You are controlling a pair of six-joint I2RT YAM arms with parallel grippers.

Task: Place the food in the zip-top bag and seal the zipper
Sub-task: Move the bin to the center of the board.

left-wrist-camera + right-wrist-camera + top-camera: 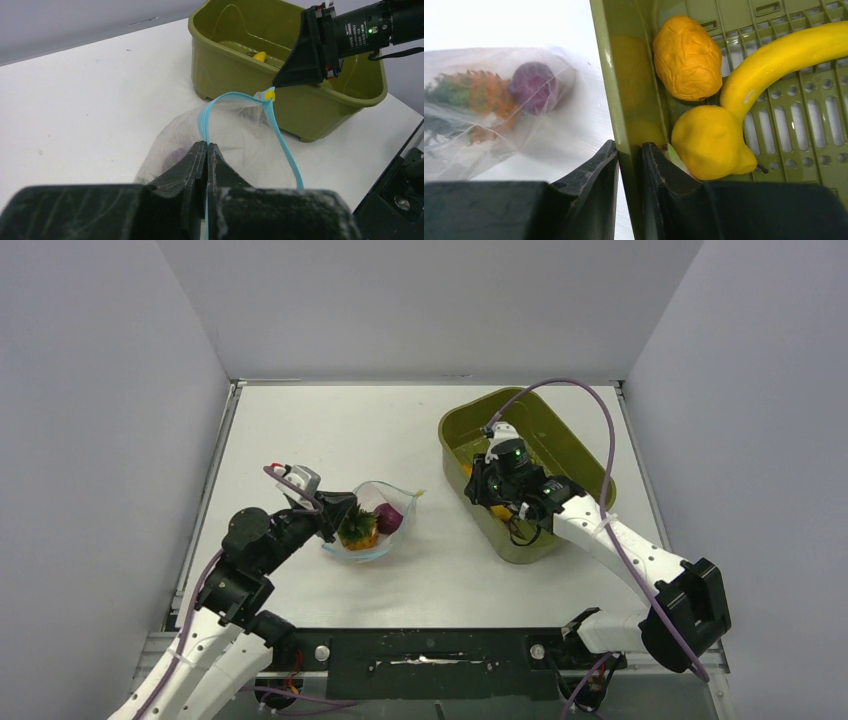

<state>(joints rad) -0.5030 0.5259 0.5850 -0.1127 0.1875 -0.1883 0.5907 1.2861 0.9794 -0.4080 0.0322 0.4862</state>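
At the lower left of the overhead view, the left jaws are clenched on the zipper edge of the zip-top bag. The bag lies open-mouthed on the white desk, with a small yellow slider at the strip's far end. Inside the bag we see the orange fruit with the green leafy top and, just beside it, the purple-pink round piece. Right of centre stands the olive-green basin, near the bag but apart from it. The right jaws grasp its wall, one finger outside and one inside. On the basin's slatted floor lie the yellow banana, a yellow-orange piece and a round yellow lump, crowded together.
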